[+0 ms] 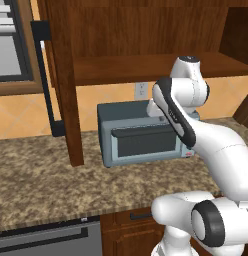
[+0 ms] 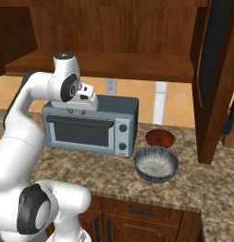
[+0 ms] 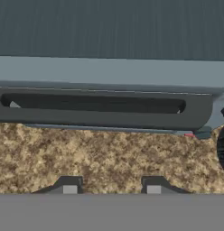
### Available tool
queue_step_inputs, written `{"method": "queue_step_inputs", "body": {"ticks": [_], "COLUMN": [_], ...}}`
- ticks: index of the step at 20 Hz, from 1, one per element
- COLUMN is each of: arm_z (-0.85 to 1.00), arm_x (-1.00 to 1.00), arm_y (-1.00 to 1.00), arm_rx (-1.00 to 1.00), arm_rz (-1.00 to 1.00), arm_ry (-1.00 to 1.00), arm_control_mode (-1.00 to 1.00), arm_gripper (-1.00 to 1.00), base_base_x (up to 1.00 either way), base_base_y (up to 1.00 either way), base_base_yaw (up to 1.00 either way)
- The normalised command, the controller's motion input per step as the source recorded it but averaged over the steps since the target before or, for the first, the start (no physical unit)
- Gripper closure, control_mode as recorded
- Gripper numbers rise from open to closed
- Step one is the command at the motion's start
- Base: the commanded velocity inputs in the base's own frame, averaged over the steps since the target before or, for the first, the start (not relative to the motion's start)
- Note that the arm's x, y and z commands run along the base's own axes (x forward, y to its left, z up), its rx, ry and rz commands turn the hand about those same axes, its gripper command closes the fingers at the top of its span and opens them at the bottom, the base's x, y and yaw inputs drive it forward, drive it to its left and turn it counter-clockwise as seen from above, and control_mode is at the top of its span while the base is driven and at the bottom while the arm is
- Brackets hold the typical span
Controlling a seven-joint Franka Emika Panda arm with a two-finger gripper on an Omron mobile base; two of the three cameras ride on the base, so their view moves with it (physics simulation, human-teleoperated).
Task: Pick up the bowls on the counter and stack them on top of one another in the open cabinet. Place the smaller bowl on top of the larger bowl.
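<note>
Gripper [image 3: 111, 186] above toaster oven [image 2: 90, 128], pointing down over its front edge; hand view shows oven top, door handle, counter [image 3: 100, 155] below. Fingers [image 3: 70, 184] spread apart, nothing between them. Larger bowl [image 2: 156, 163] on counter [image 2: 90, 168] right of oven, near front edge. Smaller bowl [image 2: 160, 138] just behind it, close but apparently not touching. Cabinet [image 2: 114, 64] above, door [image 2: 214, 75] swung open at right, shelf bare.
</note>
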Motion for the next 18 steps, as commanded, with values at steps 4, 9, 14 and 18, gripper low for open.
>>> {"method": "queue_step_inputs", "body": {"ticks": [4,9,14,18], "arm_z": [0.00,-0.05,-0.02,0.00], "arm_x": [0.02,-0.18,-0.20,0.00], "arm_y": [-0.40,-1.00,-1.00,-1.00], "arm_rx": [0.01,0.06,0.06,0.01], "arm_rz": [0.00,-0.07,-0.08,-0.11], "arm_ry": [-0.14,-0.07,0.00,0.03], "arm_control_mode": [-1.00,-1.00,-1.00,-1.00], "arm_gripper": [-1.00,-1.00,-1.00,-1.00], "base_base_x": [0.00,0.00,0.00,0.00], "base_base_y": [0.00,0.00,0.00,0.00], "base_base_yaw": [0.00,0.00,0.00,0.00]}}
